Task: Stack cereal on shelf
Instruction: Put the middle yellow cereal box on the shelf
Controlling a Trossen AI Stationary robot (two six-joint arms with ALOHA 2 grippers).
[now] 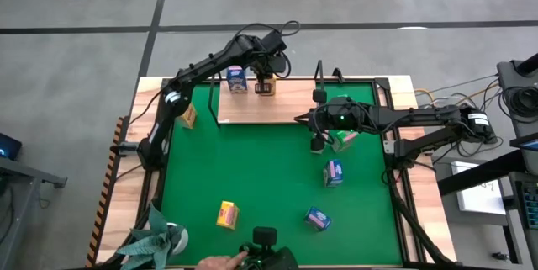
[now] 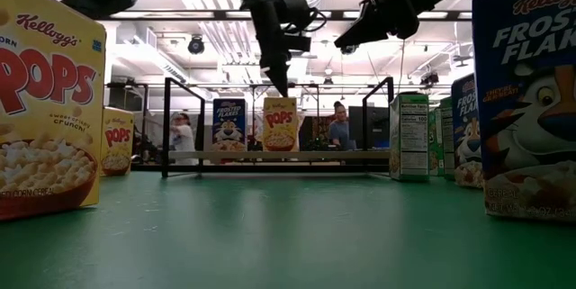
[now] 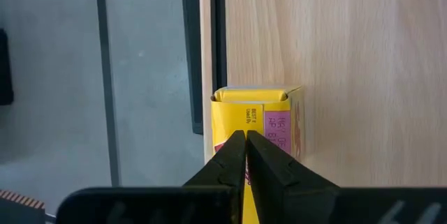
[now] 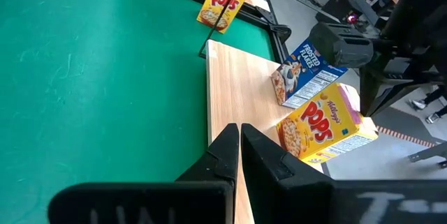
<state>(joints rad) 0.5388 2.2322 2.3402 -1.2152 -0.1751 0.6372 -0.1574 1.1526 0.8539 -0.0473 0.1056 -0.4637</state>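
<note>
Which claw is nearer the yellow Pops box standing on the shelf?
Left. The left claw hangs shut directly above the yellow Pops box; the right claw sits off toward the shelf's front edge.

Overhead: I look straight down on the whole table | Low: level from the mat's near edge toward the shelf (image 2: pixel 274 156) | Left wrist: close above a yellow box (image 3: pixel 255 123) | Right wrist: shares that shelf (image 4: pixel 241 91).

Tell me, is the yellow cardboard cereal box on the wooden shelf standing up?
Upright: the yellow cardboard cereal box stands tall on the light wooden shelf, face forward.
</note>
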